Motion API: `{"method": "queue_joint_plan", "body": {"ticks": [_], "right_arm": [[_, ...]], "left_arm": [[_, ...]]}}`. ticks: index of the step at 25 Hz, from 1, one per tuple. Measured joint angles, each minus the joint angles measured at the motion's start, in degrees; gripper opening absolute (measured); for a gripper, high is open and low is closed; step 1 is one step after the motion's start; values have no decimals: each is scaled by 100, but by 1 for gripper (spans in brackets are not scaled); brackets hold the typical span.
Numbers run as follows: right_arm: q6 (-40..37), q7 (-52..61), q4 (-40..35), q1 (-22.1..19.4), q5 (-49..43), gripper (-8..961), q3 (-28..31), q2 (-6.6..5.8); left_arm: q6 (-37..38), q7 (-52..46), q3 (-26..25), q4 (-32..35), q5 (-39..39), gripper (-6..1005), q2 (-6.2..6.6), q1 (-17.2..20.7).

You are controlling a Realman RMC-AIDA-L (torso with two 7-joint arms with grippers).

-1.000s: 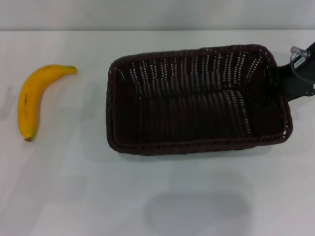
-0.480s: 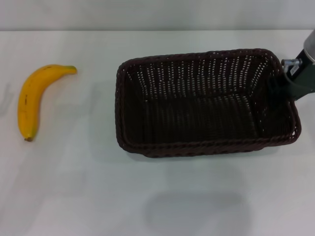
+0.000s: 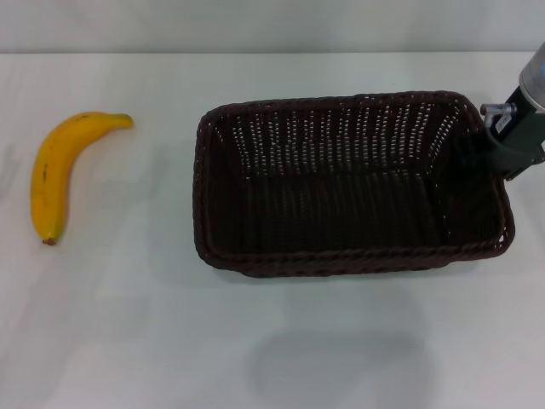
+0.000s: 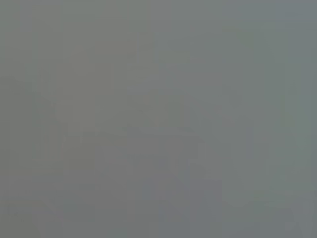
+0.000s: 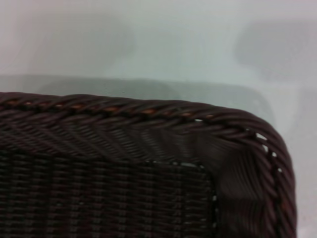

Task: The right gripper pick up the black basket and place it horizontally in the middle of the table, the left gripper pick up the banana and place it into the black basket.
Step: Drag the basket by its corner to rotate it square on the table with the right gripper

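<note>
The black basket (image 3: 341,100) lies lengthwise across the middle-right of the white table (image 3: 128,324), open side up and empty. My right gripper (image 3: 502,149) is at the basket's right end, against its far right corner, and is closed on the rim there. The right wrist view shows a corner of the braided basket rim (image 5: 148,111) close up, with the table (image 5: 148,39) beyond it. The banana (image 3: 51,170) lies on the table at the far left, stem end towards the back, well apart from the basket. My left gripper is out of view.
The table's back edge (image 3: 272,53) runs along the top of the head view. A faint shadow (image 3: 341,362) falls on the table in front of the basket. The left wrist view shows only plain grey.
The basket has shifted to the right with my right gripper, then back a little to the left, and has levelled out. The banana has not moved.
</note>
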Motion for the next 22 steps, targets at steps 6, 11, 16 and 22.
{"method": "queue_joint_plan", "body": {"ticks": [6,11,16,22], "right_arm": [[220,135,-204,-91,200,419,71,-8],[563,322,-509,-111,168,572,76,-41],[857,437,-960,-118,-7,627,69,-103],[886,460,-1484,-319,-75,628,95,-147]], "left_arm": [[-17,0,-1,0,0,881,0,13],[-36,0,0,-1,1,881,-1,22],[-40,0,0,-1,3,881,-1,52],[-14,-5,0,0,-78,881,-2,115]]}}
